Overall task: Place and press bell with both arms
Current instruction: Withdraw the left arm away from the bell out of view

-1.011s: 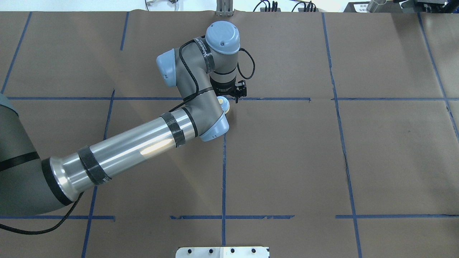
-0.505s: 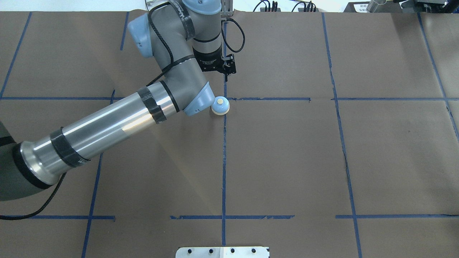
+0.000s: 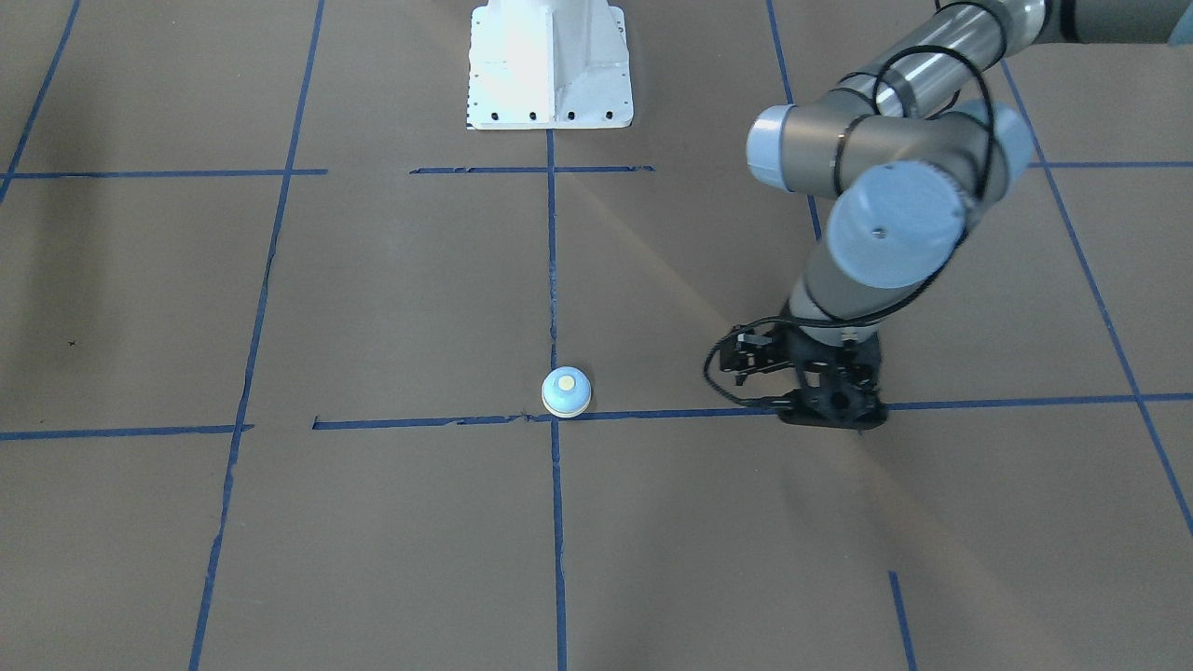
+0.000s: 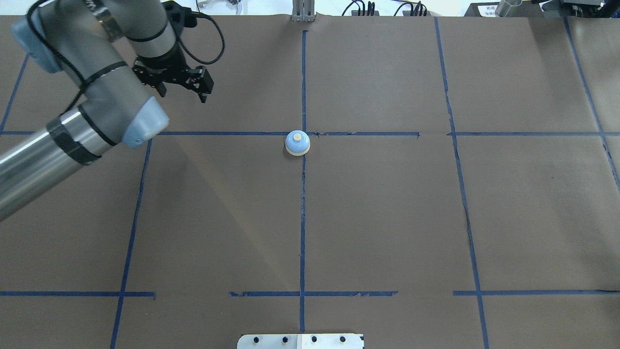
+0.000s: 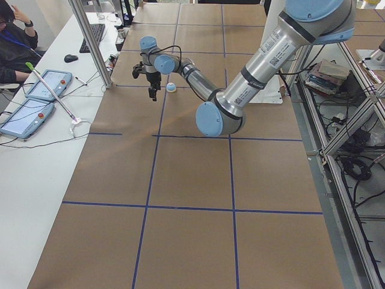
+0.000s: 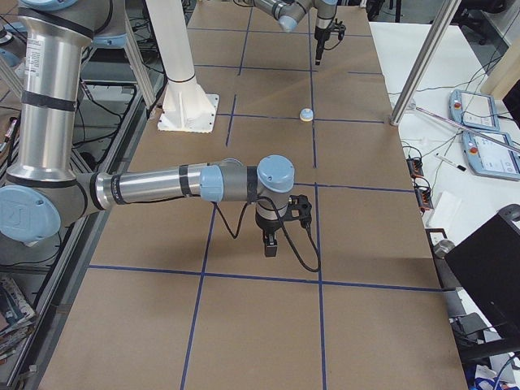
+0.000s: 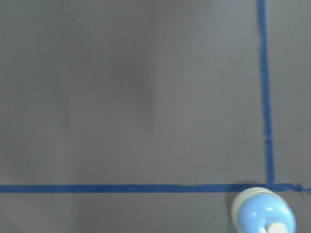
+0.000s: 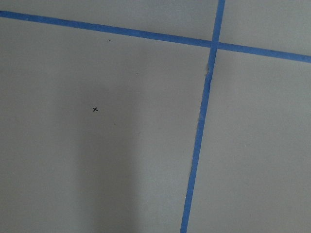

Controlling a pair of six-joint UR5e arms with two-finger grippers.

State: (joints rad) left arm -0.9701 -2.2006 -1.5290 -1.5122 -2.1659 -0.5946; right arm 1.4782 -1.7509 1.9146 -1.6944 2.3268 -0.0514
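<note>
The bell (image 4: 297, 143), a light-blue dome with a cream rim and button, stands alone on the blue tape cross at mid-table. It also shows in the front view (image 3: 566, 391), both side views (image 5: 171, 88) (image 6: 306, 114), and the left wrist view's bottom right corner (image 7: 264, 213). My left gripper (image 4: 183, 94) points down, open and empty, well off to the bell's left (image 3: 829, 415). My right gripper (image 6: 270, 244) hangs low over the paper far from the bell. It shows only in the exterior right view, and it is open.
Brown paper with blue tape lines covers the table (image 4: 387, 218). The white bolted pedestal (image 3: 550, 65) stands at the robot's edge. A metal post (image 5: 90, 42) and a side bench with tablets (image 5: 42, 84) lie beyond the far edge, where a person sits.
My left arm has lifted off the bell and swung far to the left. The bell, partly hidden under the wrist before, now stands uncovered in the same spot.
</note>
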